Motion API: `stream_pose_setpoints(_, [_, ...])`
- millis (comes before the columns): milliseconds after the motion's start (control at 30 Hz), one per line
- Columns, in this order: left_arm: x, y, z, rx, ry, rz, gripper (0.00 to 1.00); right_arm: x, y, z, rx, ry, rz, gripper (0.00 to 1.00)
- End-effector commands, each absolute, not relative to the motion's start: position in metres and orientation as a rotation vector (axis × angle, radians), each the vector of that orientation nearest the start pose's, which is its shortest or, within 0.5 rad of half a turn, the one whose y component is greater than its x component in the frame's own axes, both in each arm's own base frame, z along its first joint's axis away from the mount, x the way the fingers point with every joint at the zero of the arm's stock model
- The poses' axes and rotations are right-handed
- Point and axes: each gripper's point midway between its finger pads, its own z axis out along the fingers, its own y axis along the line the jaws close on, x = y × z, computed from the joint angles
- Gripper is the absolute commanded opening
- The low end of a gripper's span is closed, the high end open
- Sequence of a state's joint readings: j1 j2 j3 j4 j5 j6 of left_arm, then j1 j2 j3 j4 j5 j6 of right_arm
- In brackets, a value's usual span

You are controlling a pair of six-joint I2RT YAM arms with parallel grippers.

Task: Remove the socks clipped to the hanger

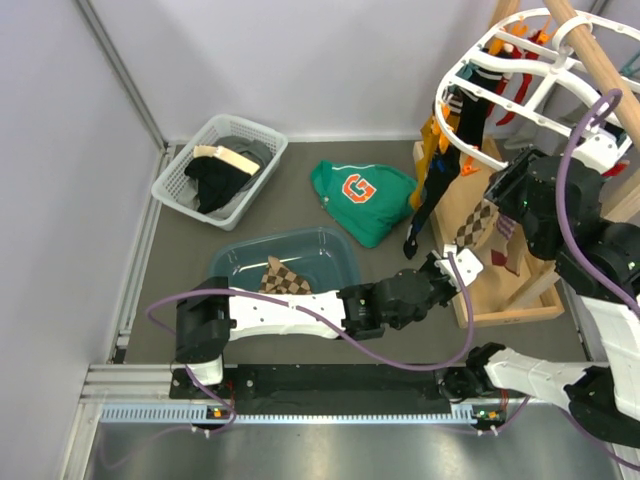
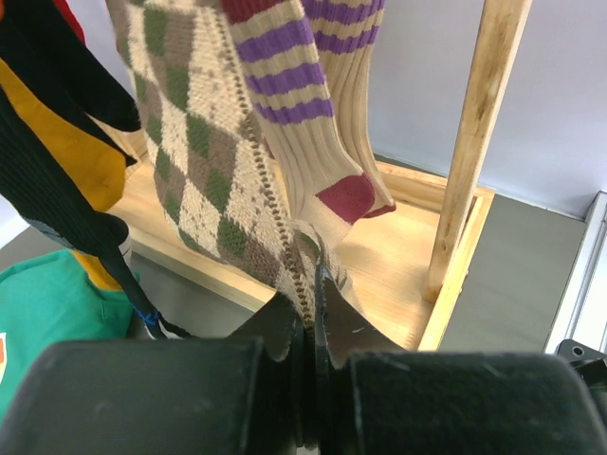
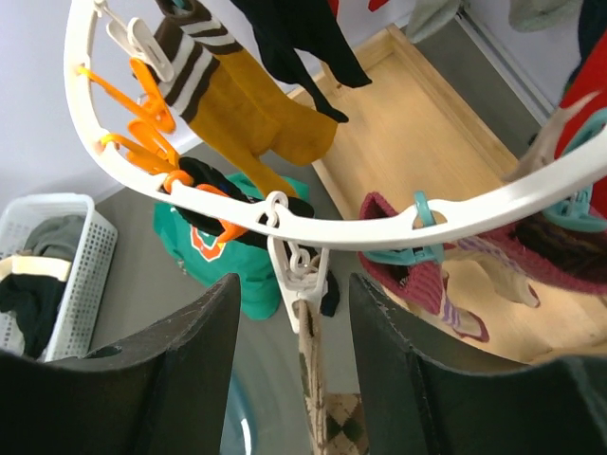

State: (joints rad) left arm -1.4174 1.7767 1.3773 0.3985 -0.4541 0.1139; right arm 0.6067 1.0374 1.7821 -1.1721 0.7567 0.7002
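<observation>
Now: left gripper [image 2: 308, 318] pinched shut on the lower end of the argyle sock [image 2: 204, 161], which hangs from a white clip [image 3: 302, 270] on the hanger [image 3: 503, 201]. Right gripper [image 3: 292, 303] part open, one finger either side of that clip, clear of it. Mustard sock [image 3: 256, 114] and others hang alongside from the same frame. Teal bin [image 1: 325, 260] holds a second argyle sock [image 1: 282, 277]. White basket [image 1: 178, 182] holds dark clothes [image 1: 212, 185].
</observation>
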Motion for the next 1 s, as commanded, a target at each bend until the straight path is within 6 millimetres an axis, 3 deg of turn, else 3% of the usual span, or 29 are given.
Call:
stream_pose_setpoints(0, [0.159,-0.535,0.329,0.779,1.317,-0.697,0.0,0.241,0.042,0.431,0.563,1.787,0.122,0.49])
stream_pose_setpoints(400, [0.152,-0.537,0.329,0.792,1.308,-0.69,0.0,0.252,0.042,0.424,0.58,1.791,0.059,0.49])
stream_pose_setpoints(500, [0.152,-0.536,0.326,0.796,1.311,-0.685,0.0,0.251,0.038,0.425,0.583,1.784,0.038,0.37])
stream_pose_setpoints(633, [0.152,-0.533,0.324,0.788,1.317,-0.68,0.0,0.25,0.034,0.429,0.582,1.767,0.024,0.02])
stream_pose_setpoints(700, [0.154,-0.53,0.318,0.777,1.332,-0.672,0.0,0.249,0.033,0.43,0.576,1.763,0.026,0.0])
stream_pose_setpoints(833, [0.156,-0.51,0.313,0.728,1.364,-0.671,0.0,0.247,0.035,0.432,0.557,1.753,0.058,0.0])
stream_pose_setpoints(867, [0.157,-0.503,0.302,0.726,1.39,-0.654,0.0,0.247,0.037,0.434,0.554,1.746,0.075,0.0])
stream_pose_setpoints(900, [0.159,-0.494,0.296,0.718,1.42,-0.629,0.0,0.245,0.036,0.436,0.545,1.742,0.09,0.0])
stream_pose_setpoints(933, [0.16,-0.482,0.303,0.678,1.435,-0.638,0.0,0.244,0.04,0.436,0.528,1.747,0.108,0.0])
stream_pose_setpoints(967, [0.162,-0.471,0.292,0.678,1.462,-0.61,0.0,0.244,0.04,0.437,0.527,1.742,0.118,0.0])
